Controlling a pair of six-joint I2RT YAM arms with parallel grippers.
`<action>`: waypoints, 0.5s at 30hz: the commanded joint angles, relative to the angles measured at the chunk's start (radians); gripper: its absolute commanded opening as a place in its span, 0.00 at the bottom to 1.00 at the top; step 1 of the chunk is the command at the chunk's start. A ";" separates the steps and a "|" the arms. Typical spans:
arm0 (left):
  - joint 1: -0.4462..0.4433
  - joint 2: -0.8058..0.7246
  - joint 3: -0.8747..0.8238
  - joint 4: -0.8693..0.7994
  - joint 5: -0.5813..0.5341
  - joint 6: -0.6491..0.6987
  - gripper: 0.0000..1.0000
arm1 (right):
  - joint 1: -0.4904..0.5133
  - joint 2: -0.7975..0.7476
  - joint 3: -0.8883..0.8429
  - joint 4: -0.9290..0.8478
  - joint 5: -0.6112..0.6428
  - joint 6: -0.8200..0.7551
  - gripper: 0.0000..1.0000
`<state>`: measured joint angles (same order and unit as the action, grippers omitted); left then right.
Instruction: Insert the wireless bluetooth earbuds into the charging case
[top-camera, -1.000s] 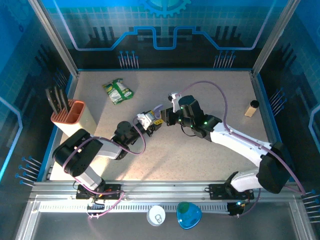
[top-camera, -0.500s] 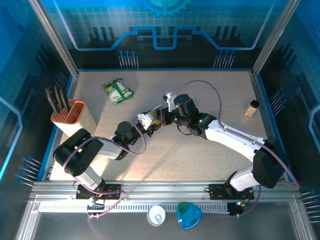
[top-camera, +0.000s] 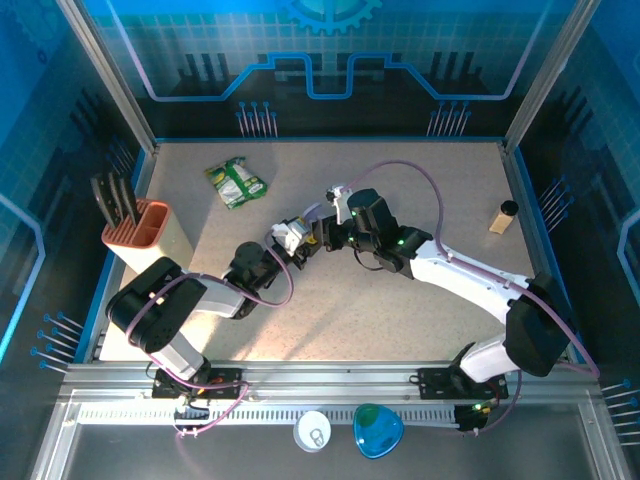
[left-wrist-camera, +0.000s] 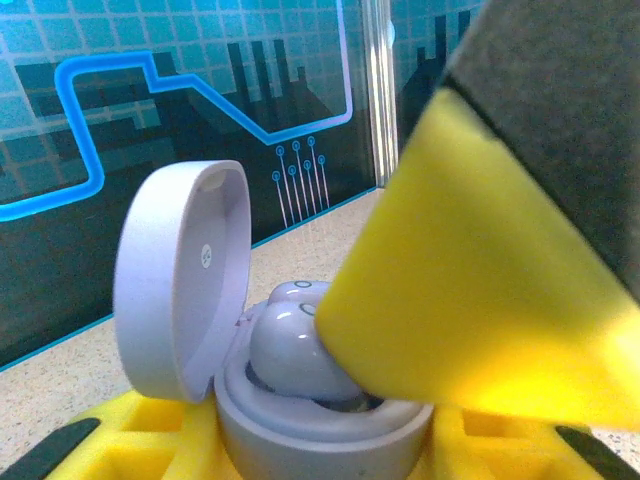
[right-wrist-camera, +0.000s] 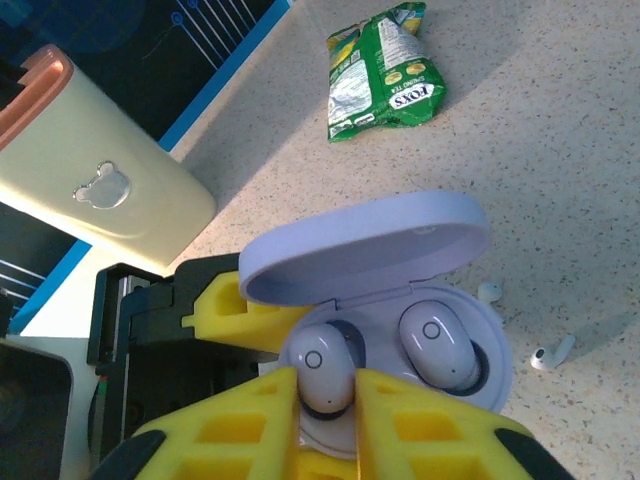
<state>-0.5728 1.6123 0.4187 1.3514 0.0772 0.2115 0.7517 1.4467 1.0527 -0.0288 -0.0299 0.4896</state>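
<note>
**Item: first earbud** (right-wrist-camera: 322, 362). A small, glossy, pale lavender-white pebble with a ringed dot on its face. It is seated, or very nearly seated, in the nearer-left pocket of the charging case (right-wrist-camera: 487, 372). It is touched from outside by the yellow fingertips of the right gripper (right-wrist-camera: 326, 380), which is closed with nothing between them.

**Second earbud** (right-wrist-camera: 437, 340). Of the same make, it is lodged in the neighbouring pocket and touched by nothing.

**Charging case.** A round, smooth, matte lavender shell. The hinged lid (right-wrist-camera: 370, 240) is stood open behind the pockets. The base is clamped between the ribbed yellow fingers of the left gripper (left-wrist-camera: 320, 445) and held off the table (right-wrist-camera: 560, 150).

**Step in hand.** This is judged to be the final seating of the last bud, and the task looks almost complete. The next move calls for a short press straight down until the bud sits flush. The fingers should then be gently lifted clear without dragging the bud out or knocking the lid.

**Surroundings.**
- Two tiny white pieces (right-wrist-camera: 488, 292) are seen on the speckled tabletop just beside the case. They are too small to identify.
- A crinkled green snack packet (right-wrist-camera: 385, 70) is found farther off.
- A cream knife holder (right-wrist-camera: 100, 190) with rounded corners is also noted.
</note>
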 joint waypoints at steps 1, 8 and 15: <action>-0.007 -0.009 0.031 0.044 -0.006 -0.017 0.31 | 0.013 0.010 -0.006 0.004 -0.019 -0.002 0.29; -0.005 -0.018 0.015 0.032 0.000 -0.018 0.31 | 0.000 -0.077 -0.052 0.031 0.013 -0.035 0.46; -0.003 -0.045 -0.009 -0.042 0.144 0.030 0.32 | -0.016 -0.152 -0.028 -0.034 0.046 -0.132 0.51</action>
<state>-0.5728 1.6073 0.4183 1.3334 0.1299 0.2157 0.7467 1.3270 0.9951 -0.0360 -0.0105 0.4152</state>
